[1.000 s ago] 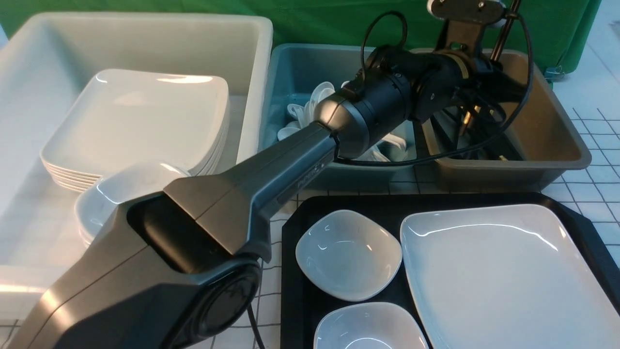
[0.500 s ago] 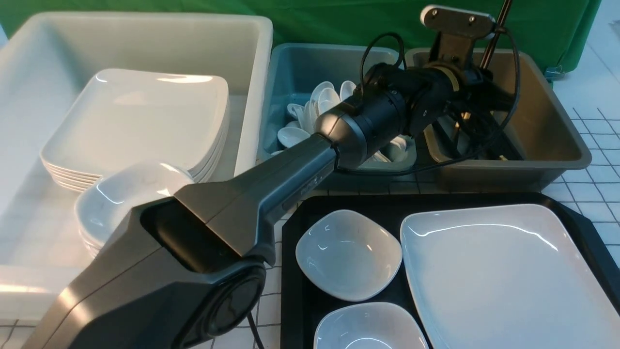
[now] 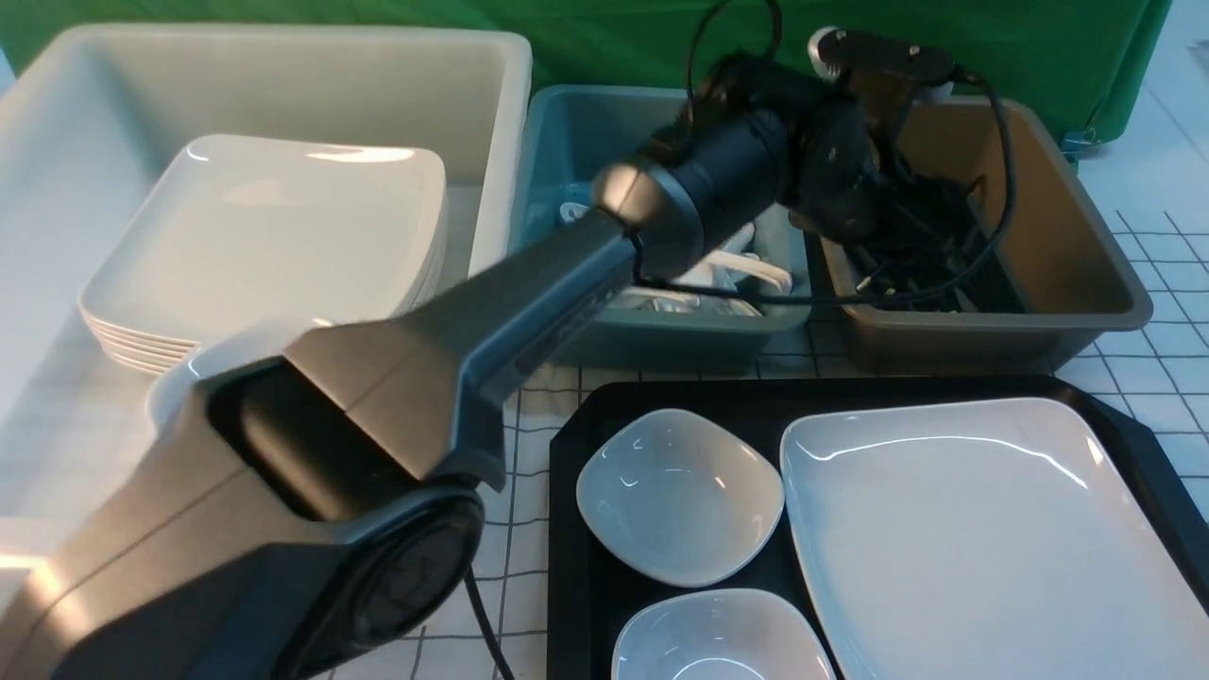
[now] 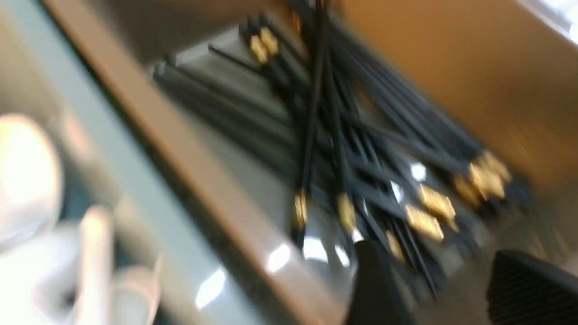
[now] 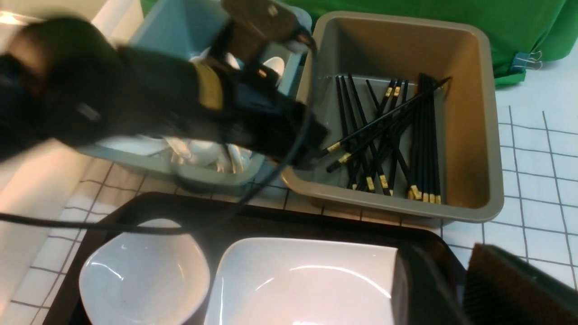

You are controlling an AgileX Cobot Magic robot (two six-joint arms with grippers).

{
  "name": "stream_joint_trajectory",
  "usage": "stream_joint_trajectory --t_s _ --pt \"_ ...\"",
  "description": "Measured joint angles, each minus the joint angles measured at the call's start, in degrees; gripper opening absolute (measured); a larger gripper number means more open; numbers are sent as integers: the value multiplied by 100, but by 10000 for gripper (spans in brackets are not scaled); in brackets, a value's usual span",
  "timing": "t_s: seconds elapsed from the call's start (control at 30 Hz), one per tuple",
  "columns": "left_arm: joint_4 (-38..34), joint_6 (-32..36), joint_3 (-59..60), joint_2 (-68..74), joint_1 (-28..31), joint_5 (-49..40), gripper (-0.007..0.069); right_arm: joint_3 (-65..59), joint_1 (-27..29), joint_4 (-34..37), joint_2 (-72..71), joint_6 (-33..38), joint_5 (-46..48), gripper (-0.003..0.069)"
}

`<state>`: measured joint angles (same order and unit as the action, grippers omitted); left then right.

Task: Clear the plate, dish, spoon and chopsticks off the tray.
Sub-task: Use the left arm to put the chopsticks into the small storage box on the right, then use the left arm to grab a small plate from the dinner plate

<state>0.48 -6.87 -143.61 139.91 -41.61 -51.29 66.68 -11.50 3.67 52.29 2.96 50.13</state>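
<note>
On the tray (image 3: 567, 529), at the table's near right, the plate (image 3: 982, 538) and two small dishes (image 3: 680, 496) are not yet cleared. The right end effector (image 5: 451, 275) hangs high at the tray's near side, fingers apart and empty. Farther, the left end effector (image 4: 440, 275) stands apart above the chopsticks (image 5: 393, 135), which lie in the brown bin (image 3: 992, 345). I think it should rise straight, clear of the bin's rim, before it swings toward the tray.
</note>
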Motion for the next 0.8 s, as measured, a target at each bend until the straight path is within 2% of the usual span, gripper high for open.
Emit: stream_joint_trajectory --t_s 0.1,0.13,0.17,0.2,0.33,0.43,0.6,0.8 --pt "1 389 -12 -541 -5 -1096 95 0 0 0 0 65 6 187" --pt "1 412 -12 -605 -5 -1154 85 0 0 0 0 84 6 187" --pt "1 547 -24 -804 -5 -1515 34 0 0 0 0 180 6 186" --pt "1 570 -24 -868 -5 -1639 20 0 0 0 8 209 6 186" --pt "-183 650 177 -1201 -5 -1786 -1 0 0 19 15 287 6 171" --pt "-413 687 881 -1629 -48 -1799 -4 0 0 53 20 320 17 136" --pt "-446 687 3266 -2968 -262 -1800 -3 -55 0 192 25 557 237 25" --pt "-648 687 5984 -3856 -450 -956 -3 -670 0 1658 66 2006 619 0"
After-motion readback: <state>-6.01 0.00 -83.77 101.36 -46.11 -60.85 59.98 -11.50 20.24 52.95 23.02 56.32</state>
